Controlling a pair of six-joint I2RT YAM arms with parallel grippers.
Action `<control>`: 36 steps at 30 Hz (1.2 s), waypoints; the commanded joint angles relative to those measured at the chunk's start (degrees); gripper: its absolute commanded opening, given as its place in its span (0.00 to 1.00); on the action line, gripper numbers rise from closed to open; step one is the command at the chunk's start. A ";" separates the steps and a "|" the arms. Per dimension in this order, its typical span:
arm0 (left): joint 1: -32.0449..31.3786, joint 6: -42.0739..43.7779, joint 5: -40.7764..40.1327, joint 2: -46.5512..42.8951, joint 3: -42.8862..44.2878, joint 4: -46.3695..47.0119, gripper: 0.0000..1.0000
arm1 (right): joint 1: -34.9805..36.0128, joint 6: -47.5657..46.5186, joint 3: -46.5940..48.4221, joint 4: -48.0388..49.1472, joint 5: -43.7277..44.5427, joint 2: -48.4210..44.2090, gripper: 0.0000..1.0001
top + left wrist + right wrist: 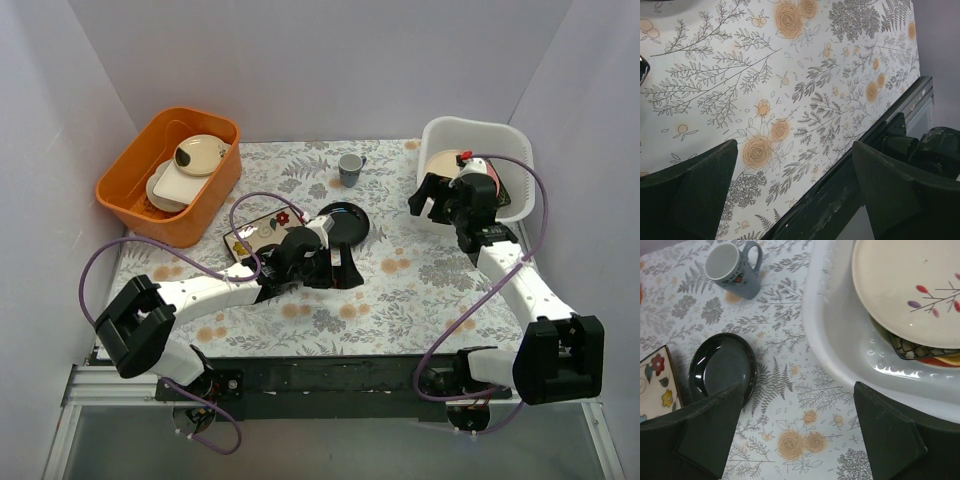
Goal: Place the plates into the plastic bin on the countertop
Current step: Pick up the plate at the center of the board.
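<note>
Plates (910, 285) stacked in bin (505, 140), far right corner; black plate (345, 222), square plate (258, 232) mid-worktop. Left gripper (792, 150) and right gripper (798, 387) both released, empty.

light: bright, even, from overhead | shadows: soft and short beside the orange tub (118, 195) and under the arms (215, 290) | glare: small white highlights on the black plate (722, 367) and the white bin (840, 345) wall | focus: cloth (790, 100) sharp; fingers (705, 440) in wrist views dark, slightly blurred
</note>
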 commanded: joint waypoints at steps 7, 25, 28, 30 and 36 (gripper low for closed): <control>-0.32 1.30 -6.90 -1.84 3.73 -6.91 0.98 | 9.13 1.30 -3.65 4.66 -1.93 -5.01 0.96; -0.24 5.08 -7.96 3.70 8.92 -8.32 0.98 | 17.15 5.78 -9.46 13.88 0.98 6.84 0.82; -0.24 5.17 -10.24 2.30 8.31 -9.02 0.98 | 17.24 6.40 -7.89 15.38 0.37 10.71 0.79; -0.24 5.34 -11.65 1.33 7.78 -9.37 0.98 | 17.32 6.49 -6.83 15.65 0.28 13.43 0.77; -0.24 5.78 -14.29 -0.34 6.90 -10.95 0.98 | 17.32 6.31 -2.96 15.38 0.36 18.10 0.75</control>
